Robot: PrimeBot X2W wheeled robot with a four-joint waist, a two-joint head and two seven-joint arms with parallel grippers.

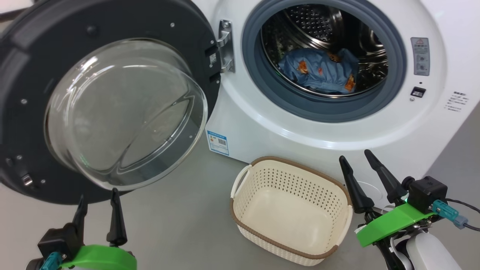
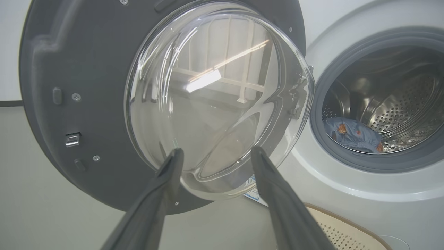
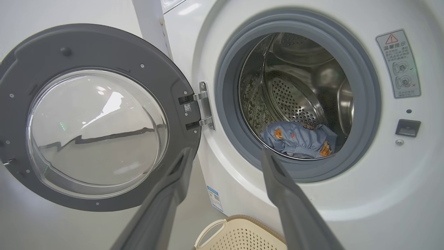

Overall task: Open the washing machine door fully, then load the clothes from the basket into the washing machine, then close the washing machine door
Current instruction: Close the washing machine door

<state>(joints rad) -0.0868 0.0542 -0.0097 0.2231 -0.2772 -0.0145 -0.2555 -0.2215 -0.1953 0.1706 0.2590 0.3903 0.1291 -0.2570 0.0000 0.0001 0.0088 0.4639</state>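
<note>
My left claw (image 1: 98,194) and right claw (image 1: 354,155) gape empty. The door (image 1: 123,22) hangs wide open at left. Probably heavy, stiff-hinged; I'd push its dark outer edge, not the fragile glass (image 1: 123,112).

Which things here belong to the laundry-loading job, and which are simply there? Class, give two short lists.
Belong to the job: washing machine; washing machine door; clothes in the drum; basket.

Just there: blue label sticker; warning label; grey floor.
</note>
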